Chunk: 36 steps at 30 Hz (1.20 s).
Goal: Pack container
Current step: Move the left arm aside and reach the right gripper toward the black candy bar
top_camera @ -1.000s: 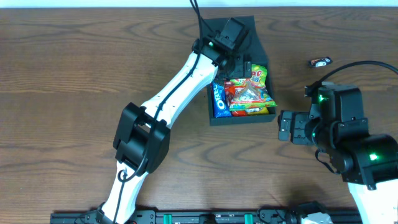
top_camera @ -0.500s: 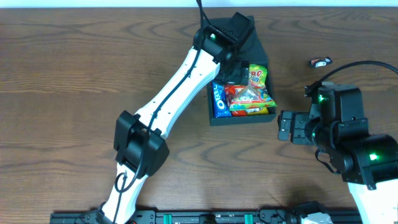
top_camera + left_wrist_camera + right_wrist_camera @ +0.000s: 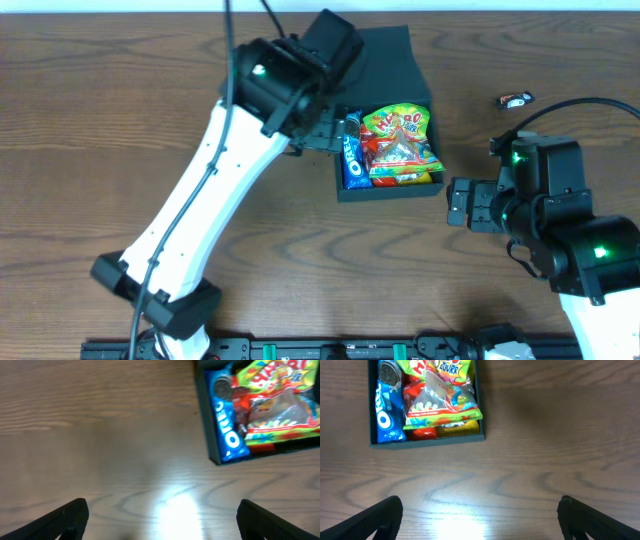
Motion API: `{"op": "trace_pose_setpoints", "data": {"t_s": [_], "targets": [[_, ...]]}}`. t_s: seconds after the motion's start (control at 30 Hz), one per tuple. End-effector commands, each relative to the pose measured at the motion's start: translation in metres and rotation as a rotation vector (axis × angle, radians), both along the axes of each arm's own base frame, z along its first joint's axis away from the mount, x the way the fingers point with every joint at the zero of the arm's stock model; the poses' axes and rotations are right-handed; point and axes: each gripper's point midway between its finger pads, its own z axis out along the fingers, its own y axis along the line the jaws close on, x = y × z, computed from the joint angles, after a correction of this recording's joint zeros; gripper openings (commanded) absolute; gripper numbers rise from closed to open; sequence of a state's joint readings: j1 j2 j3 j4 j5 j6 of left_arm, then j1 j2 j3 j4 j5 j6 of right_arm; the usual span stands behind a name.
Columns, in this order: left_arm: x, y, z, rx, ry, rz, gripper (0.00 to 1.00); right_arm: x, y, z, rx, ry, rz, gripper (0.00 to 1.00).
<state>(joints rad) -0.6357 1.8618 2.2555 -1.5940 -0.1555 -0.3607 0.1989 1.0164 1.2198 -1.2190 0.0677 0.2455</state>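
Observation:
The container (image 3: pixel 388 192) is a dark square box with its flap lid (image 3: pixel 385 55) lying open behind it. Inside lie a blue Oreo packet (image 3: pixel 350 160), a bright gummy bag (image 3: pixel 398 135) and red and yellow packets under it. My left gripper (image 3: pixel 318 138) hovers open just left of the box, with only bare wood between its fingers (image 3: pixel 70 512). In the left wrist view the container (image 3: pixel 202 420) sits at the upper right. My right gripper (image 3: pixel 452 203) is open and empty, right of the box's front corner. The right wrist view has the container (image 3: pixel 427 442) at the upper left.
A small wrapped snack (image 3: pixel 516 99) lies alone on the wooden table (image 3: pixel 120 120) at the far right, behind the right arm. The left arm stretches diagonally from the front edge up to the box.
My left gripper has drawn back from over the box's rear to its left side, and the gummy bag now shows in full. The right arm has not moved.

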Motion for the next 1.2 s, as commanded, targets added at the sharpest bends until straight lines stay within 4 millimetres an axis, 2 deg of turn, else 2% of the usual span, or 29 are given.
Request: {"op": "trace_pose_setpoints", "data": {"t_s": [0.0,0.03,0.1,0.17,0.23,0.37,0.43,0.57,0.67,0.7,0.77,0.83,0.97,1.07,1.1,1.17], "targets": [[-0.005,0.016,0.015,0.023,-0.043,0.004,0.96,0.006,0.001,0.004,-0.012,-0.031,0.01,0.99],[-0.007,0.019,0.018,0.028,-0.051,0.007,0.96,0.006,0.0,0.005,-0.031,-0.035,0.029,0.99],[-0.013,0.029,0.024,0.043,-0.068,0.015,0.96,0.007,-0.015,0.005,-0.116,-0.038,0.003,0.99],[-0.02,0.039,0.029,0.056,-0.085,0.023,0.96,0.007,-0.038,0.005,-0.203,-0.036,-0.084,0.99],[-0.032,0.052,0.031,0.06,-0.098,0.034,0.96,0.011,-0.051,0.002,-0.18,-0.027,-0.194,0.99],[-0.053,0.084,0.022,0.024,-0.138,0.106,0.95,0.032,-0.082,-0.025,-0.136,0.067,-0.329,0.99],[-0.059,0.094,0.017,0.016,-0.15,0.123,0.95,0.043,-0.094,-0.038,-0.112,0.103,-0.37,0.99],[-0.074,0.11,0.001,0.033,-0.125,0.146,0.95,0.07,-0.099,-0.073,0.056,0.17,-0.422,0.99],[-0.08,0.114,-0.014,0.061,-0.082,0.147,0.95,0.081,-0.124,-0.1,0.162,0.208,-0.694,0.99],[-0.081,0.114,-0.018,0.065,-0.072,0.155,0.95,0.086,-0.127,-0.104,0.191,0.205,-0.725,0.99],[-0.082,0.115,-0.023,0.066,-0.06,0.173,0.95,0.106,-0.126,-0.104,0.253,0.154,-0.703,0.99],[-0.082,0.115,-0.023,0.061,-0.06,0.186,0.95,0.131,-0.119,-0.093,0.33,0.061,-0.649,0.99],[-0.081,0.11,-0.024,0.038,-0.057,0.18,0.95,0.153,-0.124,-0.079,0.327,-0.048,-0.606,0.99],[-0.081,0.11,-0.024,0.038,-0.057,0.18,0.95,0.18,-0.113,-0.056,0.421,-0.169,-0.523,0.99],[-0.081,0.11,-0.024,0.038,-0.057,0.18,0.95,0.184,-0.114,-0.052,0.444,-0.188,-0.544,0.99],[-0.081,0.11,-0.024,0.037,-0.058,0.18,0.95,0.184,-0.117,-0.051,0.538,-0.183,-0.694,0.99]]}}
